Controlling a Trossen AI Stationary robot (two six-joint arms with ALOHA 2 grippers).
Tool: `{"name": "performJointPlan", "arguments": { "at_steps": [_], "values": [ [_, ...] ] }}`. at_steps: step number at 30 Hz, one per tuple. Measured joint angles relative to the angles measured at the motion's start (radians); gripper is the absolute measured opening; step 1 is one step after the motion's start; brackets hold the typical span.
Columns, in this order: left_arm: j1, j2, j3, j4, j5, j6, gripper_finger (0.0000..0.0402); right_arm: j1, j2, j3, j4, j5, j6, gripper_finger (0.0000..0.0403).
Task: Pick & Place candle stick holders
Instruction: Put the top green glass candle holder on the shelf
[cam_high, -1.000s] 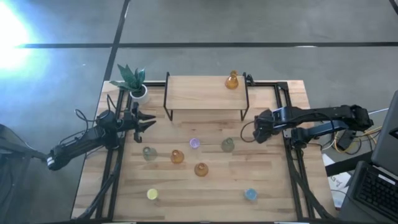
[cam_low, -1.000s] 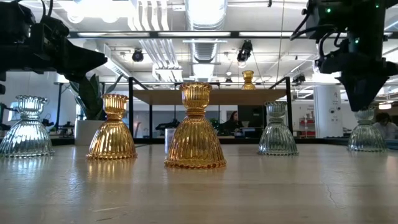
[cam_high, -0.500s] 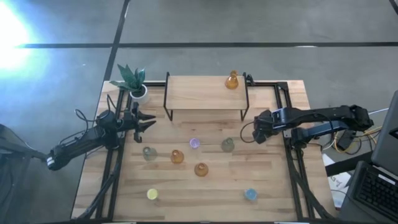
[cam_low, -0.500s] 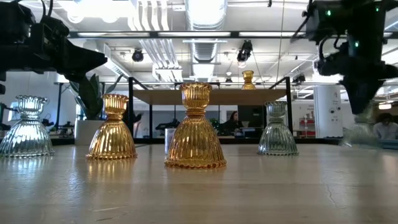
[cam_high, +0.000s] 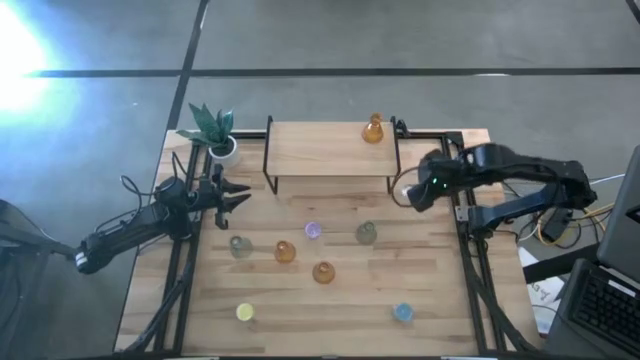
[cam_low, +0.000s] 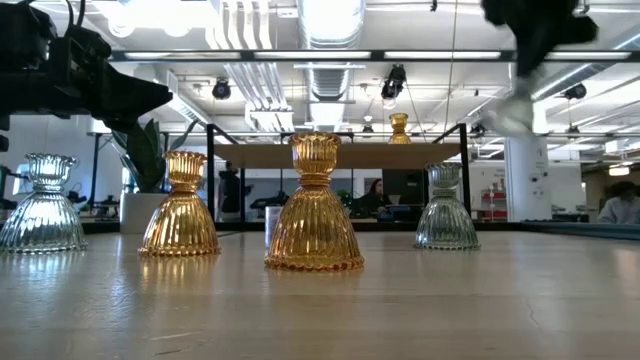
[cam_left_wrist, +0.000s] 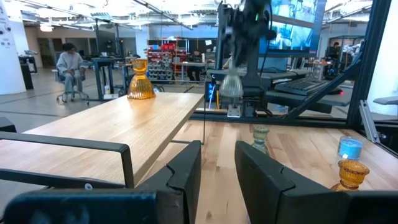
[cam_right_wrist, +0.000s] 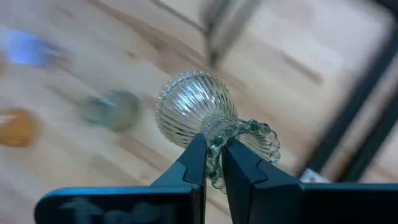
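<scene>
Wooden tabletop (cam_high: 440, 300), raised shelf (cam_high: 320, 150) at rear edge. Right gripper (cam_right_wrist: 214, 163) clamped on clear candle stick holder (cam_right_wrist: 199, 115), airborne off the shelf's right end. Left gripper (cam_high: 238, 197) part open, empty, left edge.

Strong white glare burns out the upper left of the overhead frame; bright ceiling strip lights (cam_low: 330, 20) backlight the low view, where the right gripper (cam_low: 515, 110) smears with motion blur at upper right

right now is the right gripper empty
No, the right gripper is shut on the neck of a clear glass holder, lifted off the table.
</scene>
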Motion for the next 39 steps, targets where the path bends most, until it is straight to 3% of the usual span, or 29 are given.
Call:
{"name": "performJointPlan", "arguments": {
  "at_steps": [5,10,23,27,39],
  "values": [
    [0.000,0.000,0.000,0.000,0.000,0.000,0.0104,0.000,0.131,0.274,0.005,0.001,-0.195,0.0022],
    [0.000,0.000,0.000,0.000,0.000,0.000,0.0104,-0.019,0.330,0.521,-0.010,-0.002,-0.495,0.0022],
    [0.000,0.000,0.000,0.000,0.000,0.000,0.0104,-0.183,0.785,1.046,-0.130,-0.002,-1.085,0.0022],
    [0.000,0.000,0.000,0.000,0.000,0.000,0.0104,-0.232,0.817,1.019,-0.090,-0.036,-1.202,0.0022],
    [0.000,0.010,0.000,0.000,0.000,0.000,0.0104,-0.319,0.939,1.055,-0.098,-0.066,-1.333,0.0022]
  ]
}}
